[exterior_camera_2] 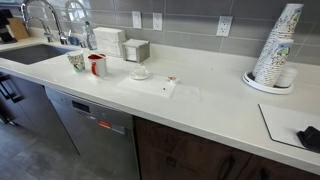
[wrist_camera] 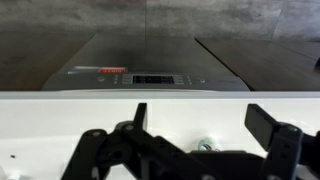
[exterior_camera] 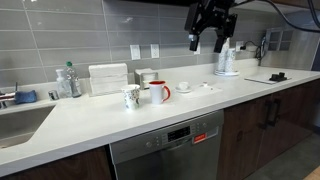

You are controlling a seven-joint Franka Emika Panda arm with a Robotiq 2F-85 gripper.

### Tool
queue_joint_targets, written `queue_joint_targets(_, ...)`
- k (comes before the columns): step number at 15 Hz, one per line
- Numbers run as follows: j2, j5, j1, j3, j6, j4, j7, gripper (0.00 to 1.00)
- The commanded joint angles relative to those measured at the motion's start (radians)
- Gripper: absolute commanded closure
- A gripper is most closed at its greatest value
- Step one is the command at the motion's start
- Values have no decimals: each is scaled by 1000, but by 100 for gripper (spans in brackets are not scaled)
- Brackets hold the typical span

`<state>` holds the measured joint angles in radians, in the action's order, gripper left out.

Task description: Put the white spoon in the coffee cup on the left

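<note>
The coffee cup (exterior_camera: pixel 131 96), white with a dark greenish print, stands on the white counter, and shows in both exterior views (exterior_camera_2: pixel 76 62). A white mug with a red handle (exterior_camera: pixel 158 92) stands right beside it. A small white saucer-like dish (exterior_camera: pixel 183 87) lies further along. A small pale thing that may be the white spoon (exterior_camera: pixel 207 87) lies on a paper past the dish; it is too small to be sure. My gripper (exterior_camera: pixel 208 45) hangs high above the counter, open and empty. In the wrist view its fingers (wrist_camera: pixel 200 125) are spread over bare counter.
A tall stack of paper cups (exterior_camera_2: pixel 275 45) stands on a plate at one end. A sink with faucets (exterior_camera_2: pixel 35 50) is at the other end. White boxes (exterior_camera: pixel 108 78) sit by the wall. A dishwasher (exterior_camera: pixel 165 145) is under the counter. A black item (exterior_camera_2: pixel 310 135) lies on a board.
</note>
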<state>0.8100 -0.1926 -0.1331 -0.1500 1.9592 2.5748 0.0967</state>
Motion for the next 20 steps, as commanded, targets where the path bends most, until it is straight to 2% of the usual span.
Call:
queue_joint_targets(1, -122, 29, -26, 90, 104, -72, -226, 0)
queue_joint_targets(4, -251, 20, -51, 185, 176, -146, -453, 0)
queue_joint_targets(7, -378, -2, -81, 269, 187, -233, -676, 0)
queue_joint_targets(10, -497, 28, -68, 284, 174, -326, -853, 0)
queue_joint_targets(14, -626, -7, -45, 281, 193, -417, -1115, 0)
queue_joint_targets(15, -559, -2, -21, 246, 183, -367, -1008, 0)
queue_joint_targets(20, -576, -2, -7, 233, 184, -383, -1018, 0)
